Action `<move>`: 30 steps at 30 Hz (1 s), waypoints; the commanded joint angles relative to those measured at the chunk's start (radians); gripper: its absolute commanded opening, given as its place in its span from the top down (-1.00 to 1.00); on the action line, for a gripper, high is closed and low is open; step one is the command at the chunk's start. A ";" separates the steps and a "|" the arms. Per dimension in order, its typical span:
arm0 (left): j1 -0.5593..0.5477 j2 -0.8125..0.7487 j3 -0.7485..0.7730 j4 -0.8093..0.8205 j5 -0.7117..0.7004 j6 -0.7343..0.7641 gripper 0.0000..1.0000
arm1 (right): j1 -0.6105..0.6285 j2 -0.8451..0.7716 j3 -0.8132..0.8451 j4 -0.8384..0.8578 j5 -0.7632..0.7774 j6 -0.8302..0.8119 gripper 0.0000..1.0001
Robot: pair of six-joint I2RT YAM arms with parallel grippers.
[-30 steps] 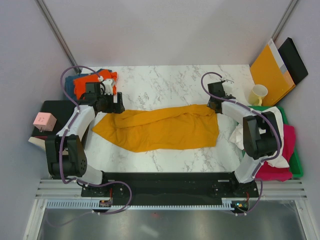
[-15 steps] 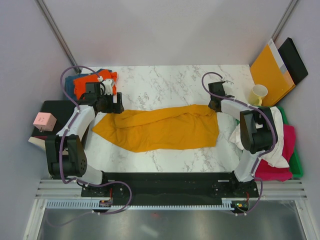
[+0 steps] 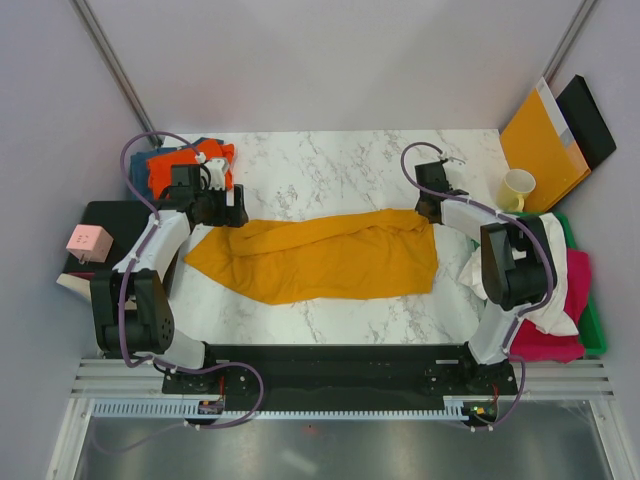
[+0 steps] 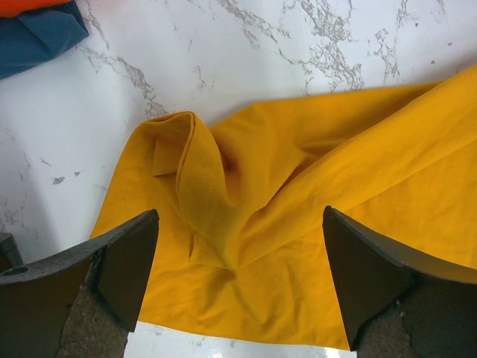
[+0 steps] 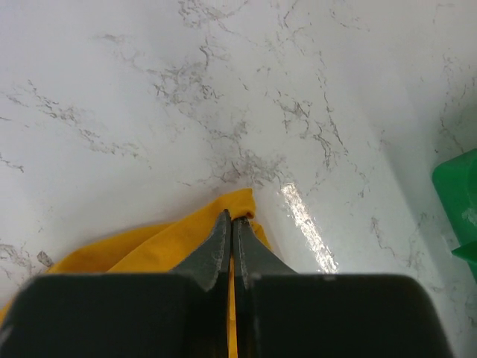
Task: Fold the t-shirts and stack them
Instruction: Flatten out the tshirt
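Note:
A mustard-yellow t-shirt [image 3: 320, 258] lies crumpled lengthwise across the middle of the marble table [image 3: 330, 165]. My right gripper [image 5: 232, 218] is shut on that shirt's far right corner [image 5: 246, 203], seen from above as the right gripper [image 3: 425, 212] at the cloth's upper right end. My left gripper [image 4: 238, 261] stands wide open over the shirt's left end [image 4: 194, 171], a raised fold between its fingers [image 4: 127, 261], and shows from above as the left gripper [image 3: 232, 216]. Orange [image 3: 185, 160] and teal-blue [image 4: 37, 37] t-shirts lie at the far left corner. White [image 3: 545, 265] and magenta [image 3: 555, 335] t-shirts sit at the right.
A green bin [image 3: 590, 300] holds the white and magenta shirts at the table's right edge. A cream mug [image 3: 517, 188], an orange-brown envelope [image 3: 543, 140] and a black board [image 3: 590, 115] stand at the far right. A pink box [image 3: 88, 241] sits on a dark stand left of the table.
My right gripper has shut on the yellow shirt's corner. The left arm and the shirt have stayed where they were.

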 commanded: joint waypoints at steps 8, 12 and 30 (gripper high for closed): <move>0.002 -0.051 -0.101 -0.036 0.044 0.068 -0.92 | 0.023 -0.095 0.006 0.016 0.035 -0.054 1.00; 0.003 -0.109 -0.156 -0.070 0.067 0.101 -0.84 | 0.022 -0.098 0.000 0.013 0.035 -0.054 1.00; 0.006 0.039 -0.184 0.076 -0.031 0.049 -0.72 | 0.040 -0.107 0.002 0.013 0.040 -0.074 1.00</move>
